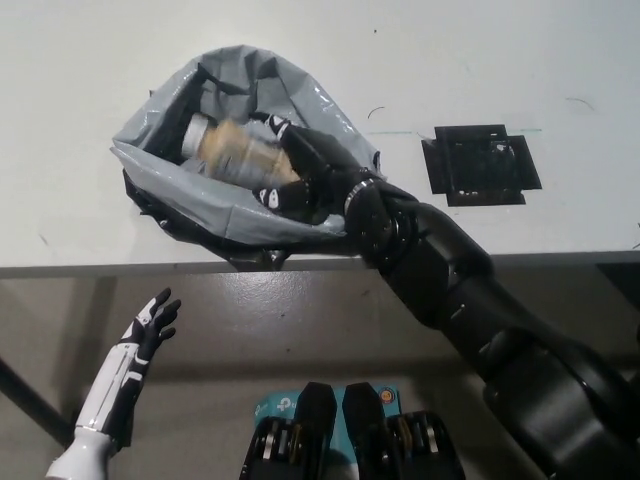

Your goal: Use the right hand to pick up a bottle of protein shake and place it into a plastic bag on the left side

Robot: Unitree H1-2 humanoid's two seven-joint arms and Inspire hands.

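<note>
The bottle [235, 150] was held on its side by the right hand [305, 170] inside the mouth of the grey bag [200, 215] on the table [80, 60]. The left hand [150, 325] (fingers spread, nothing held) hovered just off the near table edge. If the hand were withdrawn carelessly, the loose bag could be dragged off the near edge.

Glossy, crinkled grey plastic bag [240, 215], smooth tan bottle [240, 155] with white cap, matt white table [90, 60], matt black pad [482, 165]
</note>
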